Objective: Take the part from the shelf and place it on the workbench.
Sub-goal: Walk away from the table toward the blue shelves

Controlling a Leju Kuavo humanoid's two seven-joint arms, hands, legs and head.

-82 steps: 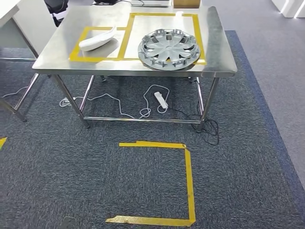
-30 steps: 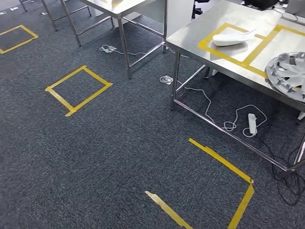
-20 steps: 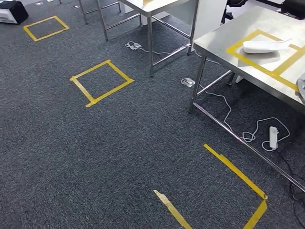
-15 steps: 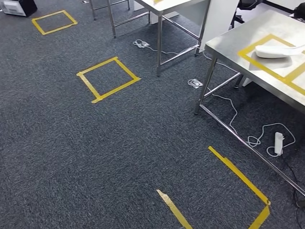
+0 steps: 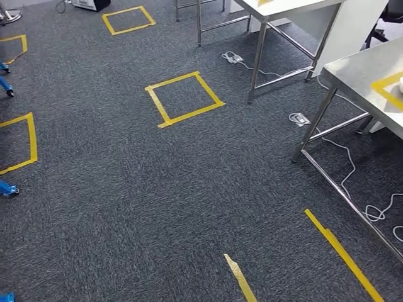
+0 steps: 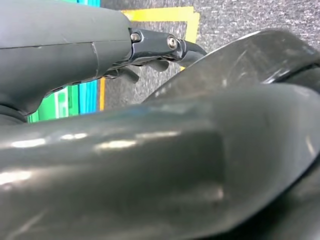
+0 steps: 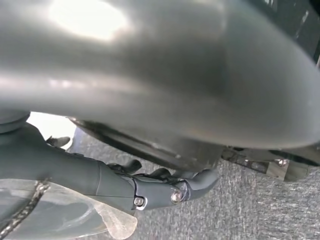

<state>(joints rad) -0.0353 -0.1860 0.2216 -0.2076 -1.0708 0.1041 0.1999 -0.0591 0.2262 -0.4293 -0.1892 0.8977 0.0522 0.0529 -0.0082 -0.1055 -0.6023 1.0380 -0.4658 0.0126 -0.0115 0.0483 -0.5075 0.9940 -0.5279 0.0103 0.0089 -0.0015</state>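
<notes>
The steel workbench shows only its near corner at the right edge of the head view, with a strip of yellow tape on top. My left hand hangs by my side in the left wrist view, its dark fingers stretched out with nothing in them. My right hand hangs the same way in the right wrist view, fingers out straight and holding nothing.
A second steel table with a white side panel stands at the back right. Cables trail under the workbench. Yellow tape squares mark the dark carpet. Blue feet of some frame poke in at the left edge.
The camera has swung left: the workbench with the white part and the wheel cover has slid off to the right, and more taped squares and blue feet have come in on the left.
</notes>
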